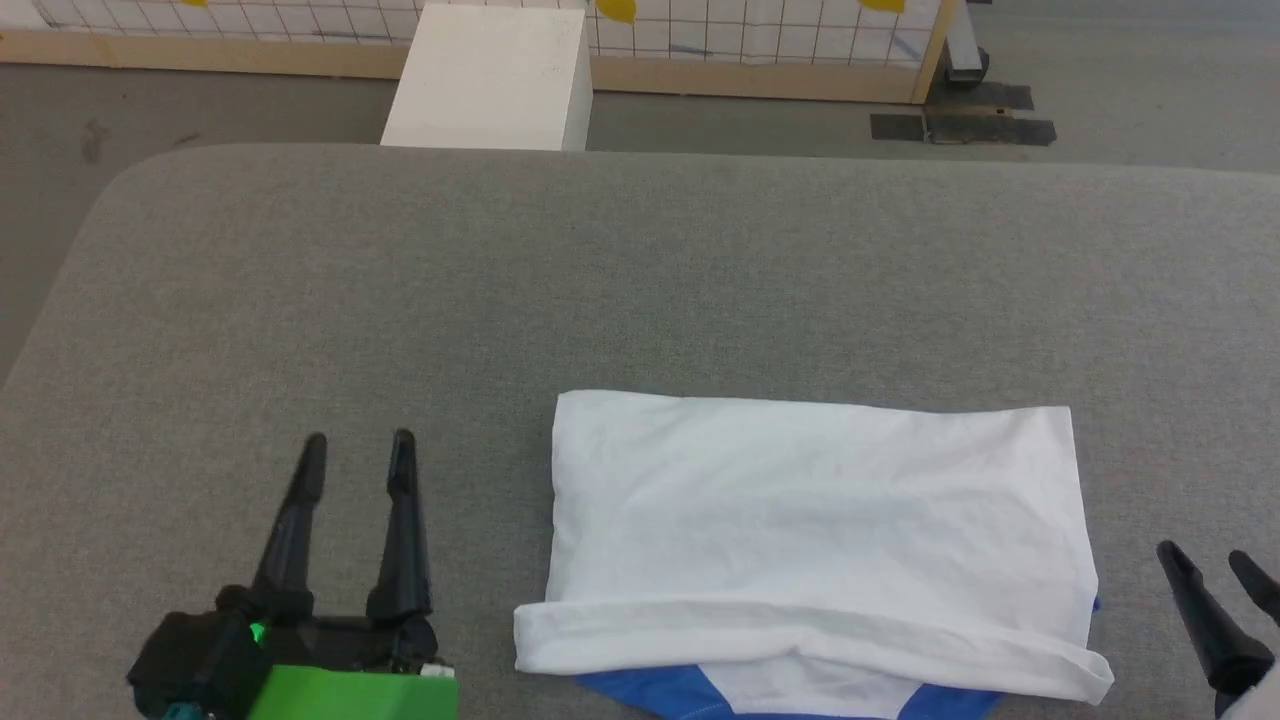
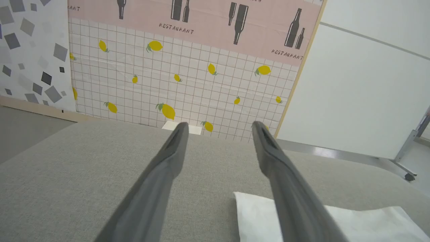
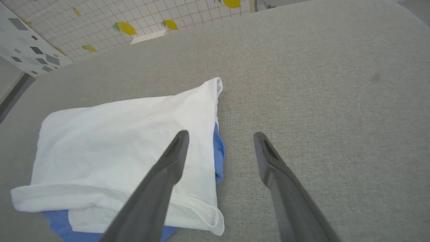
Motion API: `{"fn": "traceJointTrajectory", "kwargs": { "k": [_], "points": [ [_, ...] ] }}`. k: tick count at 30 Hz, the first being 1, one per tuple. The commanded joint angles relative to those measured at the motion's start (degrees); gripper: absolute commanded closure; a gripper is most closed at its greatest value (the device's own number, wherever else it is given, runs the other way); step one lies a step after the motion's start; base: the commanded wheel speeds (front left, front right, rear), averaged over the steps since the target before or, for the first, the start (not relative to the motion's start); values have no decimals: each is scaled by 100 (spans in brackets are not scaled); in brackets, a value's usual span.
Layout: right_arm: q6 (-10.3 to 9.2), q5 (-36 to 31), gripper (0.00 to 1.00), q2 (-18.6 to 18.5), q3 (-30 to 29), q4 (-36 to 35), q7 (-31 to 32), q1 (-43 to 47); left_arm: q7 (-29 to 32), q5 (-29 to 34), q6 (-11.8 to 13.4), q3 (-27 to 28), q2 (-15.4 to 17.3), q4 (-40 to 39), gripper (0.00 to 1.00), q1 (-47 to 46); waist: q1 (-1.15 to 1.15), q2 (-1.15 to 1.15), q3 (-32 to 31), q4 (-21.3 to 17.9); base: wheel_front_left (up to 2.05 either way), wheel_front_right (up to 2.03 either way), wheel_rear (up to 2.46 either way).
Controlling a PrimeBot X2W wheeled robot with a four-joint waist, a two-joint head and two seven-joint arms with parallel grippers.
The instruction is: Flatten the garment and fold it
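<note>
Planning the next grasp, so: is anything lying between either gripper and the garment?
Nothing visible. Only bare grey surface separates the open left gripper from the garment; the open right gripper sits just off its right edge.

The left hand (image 1: 357, 440) sits at lower left, dark fingers spread apart and empty. The right hand (image 1: 1204, 555), at lower right, also has its fingers parted, holding nothing.

I see a grey fabric-covered table (image 1: 640, 280), a white box (image 1: 490, 80) past its far edge, a lemon-print grid panel (image 2: 188, 87) behind that, and black tape patches (image 1: 965, 125) on the floor far right.
</note>
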Motion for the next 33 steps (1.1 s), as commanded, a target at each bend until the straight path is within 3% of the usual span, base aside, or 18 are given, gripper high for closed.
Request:
{"fn": "traceJointTrajectory", "kwargs": {
  "k": [1, 8, 22, 25, 33],
  "points": [
    [-9, -118, 0, 2, 1, 109, 91, -189, -25, 246, 59, 86, -112, -150, 0, -38, 0, 0, 92, 23, 0, 0, 0],
    [-9, -426, 0, -137, 392, 811, 412, -767, -25, 1180, 45, 57, -359, -412, 0, -197, 0, 0, 495, 212, 0, 0, 0],
    [-9, -224, 0, -462, 1070, 1973, 277, -1308, -25, 1463, -172, -195, -654, -100, 0, -362, 0, 0, 907, 565, 0, 0, 0],
    [-9, -176, 100, -447, 1125, 2199, 367, -1345, -25, 1455, -224, -215, -677, -28, 0, -382, 0, 0, 871, 576, 0, 0, 0],
    [-9, -202, 100, -295, 739, 2505, 149, -1540, -25, 1415, -334, -143, -675, 147, 0, -348, 0, 0, 512, 427, 0, 0, 0]
  ]
}}
